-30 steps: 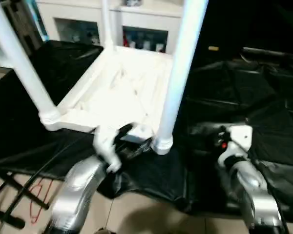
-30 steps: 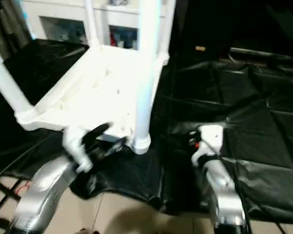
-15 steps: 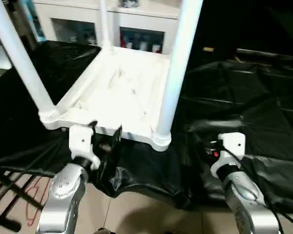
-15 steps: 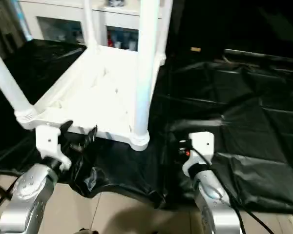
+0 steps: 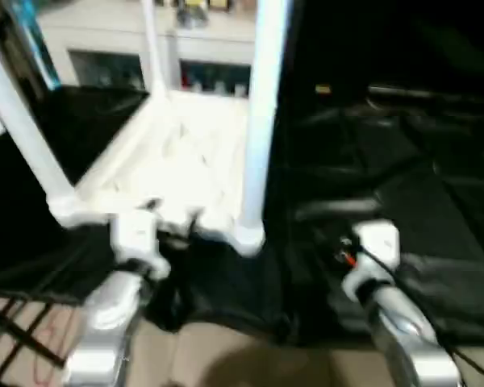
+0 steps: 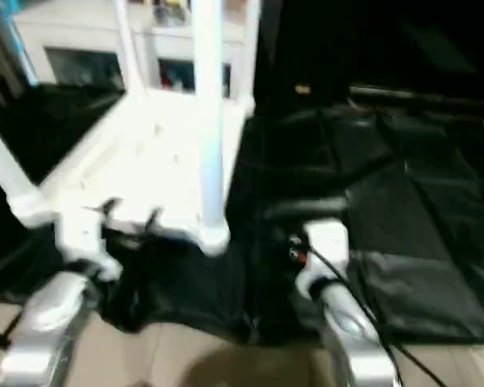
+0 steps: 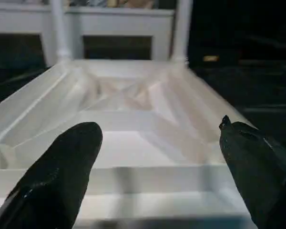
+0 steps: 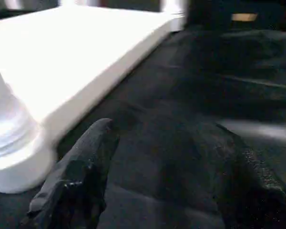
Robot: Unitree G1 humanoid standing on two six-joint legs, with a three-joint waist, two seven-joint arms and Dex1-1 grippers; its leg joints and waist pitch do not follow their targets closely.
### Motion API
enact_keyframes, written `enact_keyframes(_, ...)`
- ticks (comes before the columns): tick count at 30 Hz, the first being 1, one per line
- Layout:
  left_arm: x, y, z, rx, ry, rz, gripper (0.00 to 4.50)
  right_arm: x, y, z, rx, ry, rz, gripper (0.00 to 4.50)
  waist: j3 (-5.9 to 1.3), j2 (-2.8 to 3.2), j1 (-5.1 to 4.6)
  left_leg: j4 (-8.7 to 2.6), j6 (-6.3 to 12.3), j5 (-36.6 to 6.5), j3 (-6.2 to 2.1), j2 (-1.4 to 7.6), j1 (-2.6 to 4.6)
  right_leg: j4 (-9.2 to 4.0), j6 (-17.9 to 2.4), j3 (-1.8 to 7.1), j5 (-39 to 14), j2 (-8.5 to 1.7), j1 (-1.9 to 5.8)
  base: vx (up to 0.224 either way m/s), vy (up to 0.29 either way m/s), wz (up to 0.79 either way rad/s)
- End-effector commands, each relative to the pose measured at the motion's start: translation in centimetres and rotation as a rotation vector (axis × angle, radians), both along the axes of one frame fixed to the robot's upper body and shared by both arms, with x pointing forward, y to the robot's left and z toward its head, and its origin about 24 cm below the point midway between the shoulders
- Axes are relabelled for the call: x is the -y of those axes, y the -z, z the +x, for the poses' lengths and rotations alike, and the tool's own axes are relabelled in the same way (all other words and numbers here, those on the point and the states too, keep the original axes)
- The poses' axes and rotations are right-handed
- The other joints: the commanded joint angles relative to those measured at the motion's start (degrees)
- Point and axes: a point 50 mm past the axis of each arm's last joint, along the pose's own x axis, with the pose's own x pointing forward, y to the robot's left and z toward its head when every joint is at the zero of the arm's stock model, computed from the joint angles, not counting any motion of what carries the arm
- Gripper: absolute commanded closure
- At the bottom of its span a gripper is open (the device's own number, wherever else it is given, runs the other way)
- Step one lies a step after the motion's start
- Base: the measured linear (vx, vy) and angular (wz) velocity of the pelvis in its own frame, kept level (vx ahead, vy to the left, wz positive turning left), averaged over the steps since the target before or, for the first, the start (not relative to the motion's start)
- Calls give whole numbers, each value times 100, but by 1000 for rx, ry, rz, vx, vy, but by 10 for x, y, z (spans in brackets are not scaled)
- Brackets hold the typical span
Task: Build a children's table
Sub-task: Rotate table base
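The children's table lies upside down on a black sheet. Its white tabletop (image 5: pixel 185 161) shows its ribbed underside (image 7: pixel 133 119), and white legs stand up from the corner sockets. The near right leg (image 5: pixel 256 121) rises out of the picture's top and the near left leg runs out of its left edge. My left gripper (image 5: pixel 173 219) is open just in front of the tabletop's near rim, and its black fingers (image 7: pixel 62 167) hold nothing. To the right of the near right leg's socket (image 8: pixel 12 143), my right gripper (image 8: pixel 167 171) is open low over the black sheet and empty.
A white glass-fronted cabinet (image 5: pixel 113 48) stands behind the table. Crumpled black sheeting (image 5: pixel 419 177) covers the ground to the right. Bare tan floor (image 5: pixel 226 363) lies near me. A dark metal frame (image 5: pixel 16 339) sits at the lower left.
My left gripper has drawn back from under the tabletop's near rim and levelled out facing it. The right arm shifted slightly. The camera has moved, shifting the whole picture.
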Motion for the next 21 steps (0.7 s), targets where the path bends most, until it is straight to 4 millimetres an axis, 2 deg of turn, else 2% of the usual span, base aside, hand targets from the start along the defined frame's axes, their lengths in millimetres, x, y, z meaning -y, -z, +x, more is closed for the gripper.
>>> enact_keyframes(1,2,-1,0,-1,-1,7,3,3,-3,2,9,-11,-15,150,-399,109,-362,-618,1923,-566,-741,772,772,86,-477,43,177,-371,-522,187,24,5)
enact_keyframes(2,2,-1,0,-2,-3,9,3,3,-2,2,9,-16,-18,150,-412,112,-413,-579,2484,-177,-877,864,903,235,-266,53,140,-431,-734,194,-16,6)
enact_keyframes(3,1,-1,-1,-3,-8,9,3,3,-2,3,7,-21,-22,150,-405,-14,-532,-543,3247,588,-991,936,882,382,74,173,60,-601,-933,148,-60,-12)
enact_keyframes(4,1,-1,-1,-4,-12,10,3,3,-2,3,7,-32,-22,150,-336,-188,-493,-377,2964,537,-624,416,388,-63,110,405,509,-738,-593,148,-60,-12)
enact_keyframes(5,0,0,-1,-5,-16,11,3,2,-2,4,11,-49,-26,150,-308,-441,-348,8,2440,159,-155,-233,-271,-447,165,672,727,-739,14,112,-64,-9)
enact_keyframes(6,0,0,-2,-7,-21,15,3,2,-2,4,11,-57,-26,150,-251,-325,-149,598,1721,-330,-129,-344,-677,-802,-277,1172,334,-1343,396,129,-18,2)
enact_keyframes(7,0,0,-3,-9,-23,16,3,2,-2,5,9,-53,-24,150,-255,-370,-159,689,951,-79,-187,-241,-864,-709,-667,931,685,-1212,515,129,-18,2)
enact_keyframes(8,-1,0,-3,-10,-26,16,3,3,-1,5,6,-51,-21,150,-257,-305,-146,541,714,125,-192,-223,-852,-665,-815,775,874,-1021,479,159,3,-5)
enact_keyframes(9,-1,1,-4,-11,-27,16,3,3,-1,5,4,-49,-19,150,-257,-190,-179,131,666,538,-179,-156,-785,-650,-853,445,990,-684,437,146,-6,-6)
enact_keyframes(10,-3,1,-5,-15,-31,16,3,4,0,5,-7,-46,-14,150,-280,109,-213,-287,754,688,-193,43,-403,-692,-728,95,436,-517,315,146,-6,-6)
enact_keyframes(11,-2,1,-5,-18,-26,16,3,4,0,5,-8,-46,-14,150,-201,136,-326,-464,1015,221,-375,188,-344,-532,-580,-46,116,-275,197,162,42,-8)
enact_keyframes(12,-1,3,-7,-31,-3,15,3,5,0,6,-9,-46,-13,150,-372,235,-550,-436,2195,362,-933,569,386,178,-288,-175,-111,-107,-411,203,36,-6)
enact_keyframes(13,0,5,-8,-46,11,21,3,6,0,7,-8,-47,-13,150,-490,191,-612,-269,3229,2022,-1207,784,572,495,62,-21,-53,-312,-774,203,36,-6)
enact_keyframes(14,0,6,-8,-45,32,34,3,6,-1,7,-7,-62,3,150,-458,173,-551,-193,3417,3129,-1180,755,475,515,244,73,237,-376,-856,146,-21,-9)
enact_keyframes(15,0,6,-8,-45,32,34,3,6,-1,7,-7,-62,3,150,-445,90,-470,-89,3244,5387,-1072,613,346,424,644,242,1109,-502,-938,27,-8,-22)
enact_keyframes(16,1,7,-8,-43,54,45,3,6,-2,8,-4,-75,13,150,-440,20,-452,-67,2950,5916,-938,462,200,238,743,336,1646,-546,-855,27,-8,-22)
enact_keyframes(17,2,11,-6,-67,125,58,3,8,-4,9,3,-95,12,150,-403,-214,-359,24,2073,4554,-506,-82,-239,-337,712,566,2603,-695,-652,-114,27,-7)
enact_keyframes(18,3,14,-3,-95,225,68,3,12,-5,11,8,-114,-2,150,-365,-195,-318,2,1482,2738,-328,-269,-292,-386,284,533,2667,-766,-629,-132,21,10)
enact_keyframes(19,3,15,-1,-106,270,72,3,15,-5,12,9,-121,-9,150,-356,-244,-320,-179,1008,1091,-293,-144,-365,-382,-8,512,2048,-798,-443,-132,21,10)
enact_keyframes(20,2,15,1,-114,309,81,3,17,-6,13,12,-130,-16,150,-353,-179,-302,-247,829,527,-271,-98,-337,-391,-158,474,1671,-774,-433,-68,-23,5)
enact_keyframes(21,1,15,2,-121,330,86,3,18,-6,14,15,-137,-19,150,-310,-152,-328,-358,576,-315,-222,-17,-312,-421,-475,441,988,-721,-453,-66,-43,4)
